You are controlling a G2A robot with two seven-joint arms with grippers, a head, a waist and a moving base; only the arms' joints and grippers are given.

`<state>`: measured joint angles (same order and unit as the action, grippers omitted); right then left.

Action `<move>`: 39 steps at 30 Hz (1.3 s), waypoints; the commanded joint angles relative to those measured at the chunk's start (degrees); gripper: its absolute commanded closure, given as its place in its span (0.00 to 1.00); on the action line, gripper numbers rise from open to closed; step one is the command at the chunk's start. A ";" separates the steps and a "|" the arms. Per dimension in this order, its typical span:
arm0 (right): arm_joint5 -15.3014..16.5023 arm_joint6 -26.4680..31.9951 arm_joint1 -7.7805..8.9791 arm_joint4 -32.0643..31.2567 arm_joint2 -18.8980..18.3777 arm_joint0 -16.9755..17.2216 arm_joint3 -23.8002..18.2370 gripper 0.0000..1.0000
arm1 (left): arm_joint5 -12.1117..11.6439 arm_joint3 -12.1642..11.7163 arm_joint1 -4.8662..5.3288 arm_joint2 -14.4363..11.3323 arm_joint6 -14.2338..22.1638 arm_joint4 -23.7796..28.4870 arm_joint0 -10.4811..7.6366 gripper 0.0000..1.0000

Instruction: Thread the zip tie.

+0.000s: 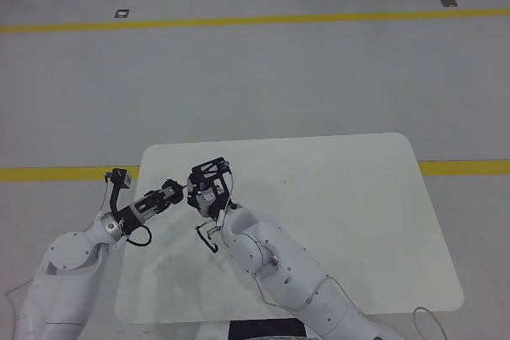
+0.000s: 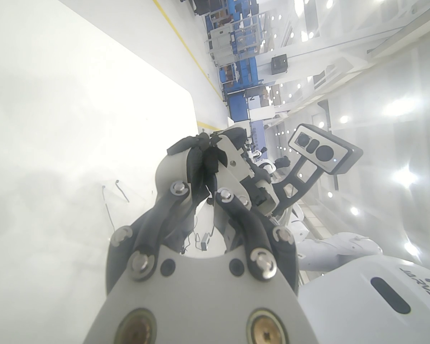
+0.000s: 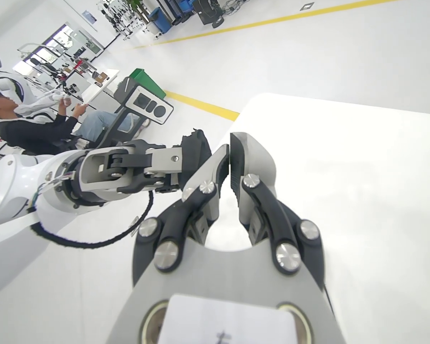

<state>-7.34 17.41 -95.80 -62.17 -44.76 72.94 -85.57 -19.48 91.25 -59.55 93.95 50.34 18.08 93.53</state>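
Closest in is my right end effector [image 3: 229, 166], its two pads pressed flat together with no gap and nothing I can see between them. My left end effector [image 2: 201, 149] is pinched narrow as well, its black padded tips butting against the side of the right one. They meet above the far left part of the worktop [image 1: 348, 212]. I take the zip tie [image 2: 107, 209] to be the thin strand at that meeting point, at the tips of my left end effector.

From this I judge the step in hand to be bringing the tail to the slot in the head. To do it well I would hold one end effector steady and let the other creep in along the line of the slot. I would grip the tail close to its tip so it does not buckle. Any sideways push would only bend the strip away from the opening.

Much is hard to make out. I cannot tell whether either pinch actually has the tie, since the padded tips cover whatever lies between them. Head and tail tip are too small to pick out.
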 commanded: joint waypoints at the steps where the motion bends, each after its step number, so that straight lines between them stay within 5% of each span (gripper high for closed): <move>1: -0.03 0.09 0.06 -0.14 -0.10 0.17 -0.26 0.00 | 0.00 0.00 0.00 0.00 0.00 0.00 0.00 1.00; 11: -0.22 -0.53 0.65 -2.94 -0.64 1.80 -2.09 0.00 | 0.00 0.00 0.00 0.00 0.00 0.00 0.00 1.00; 19: 6.32 -4.13 3.06 -8.76 -4.33 7.70 -6.59 0.00 | 0.00 0.00 0.00 0.00 0.00 0.00 0.00 1.00; 31: 6.56 -4.24 3.16 -9.11 -4.52 7.91 -6.75 0.00 | 1.07 -0.02 -0.05 -0.47 -1.12 0.53 -0.34 1.00; 39: 6.56 -4.24 3.16 -9.11 -4.52 7.91 -6.75 0.00 | 4.59 -4.15 0.42 2.65 3.87 11.44 -1.31 1.00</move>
<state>-0.79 13.17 -92.64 -71.28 -49.28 80.85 -92.32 -15.32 87.72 -59.19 96.23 53.42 28.01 92.35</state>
